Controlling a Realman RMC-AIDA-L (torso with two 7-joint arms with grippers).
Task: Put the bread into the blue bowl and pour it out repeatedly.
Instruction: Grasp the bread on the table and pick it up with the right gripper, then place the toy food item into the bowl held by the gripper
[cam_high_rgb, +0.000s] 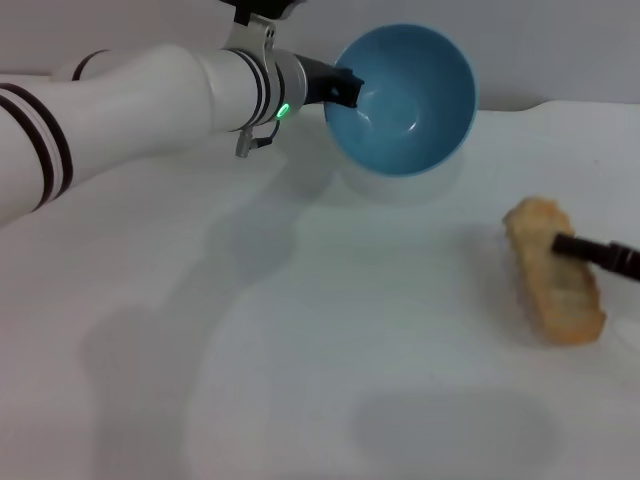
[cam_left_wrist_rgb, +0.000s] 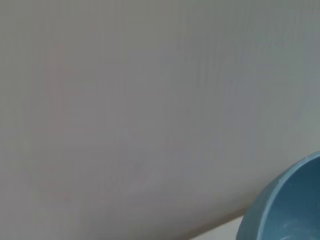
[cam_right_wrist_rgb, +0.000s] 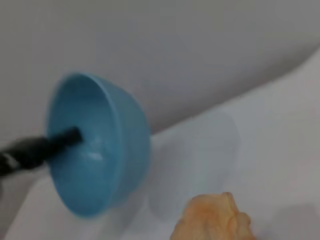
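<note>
Bread held just off the worktop, bowl tipped in the air

Bread (cam_high_rgb: 553, 286) is nearest, held just above the white worktop (cam_high_rgb: 300, 330) at the right, plain tan side up, its length running from near to far. It looks like a light, stiff toy loaf with a ridged face that should give some bite; its long flanks seem the best place to take hold, across the middle, so it does not swing when lifted. The right gripper (cam_high_rgb: 570, 246) reaches in from the right edge, a dark finger lying across the far half of the loaf, and holds it.

Farther back, the bowl (cam_high_rgb: 405, 100) is held off the worktop and tilted, its mouth turned toward the camera and its inside bare. It stands well apart from the bread. Smooth and glossy, it is probably slippery, so the rim is the sensible hold. The left gripper (cam_high_rgb: 345, 88) has that rim pinched on the left side, one dark finger reaching inside the wall.
</note>
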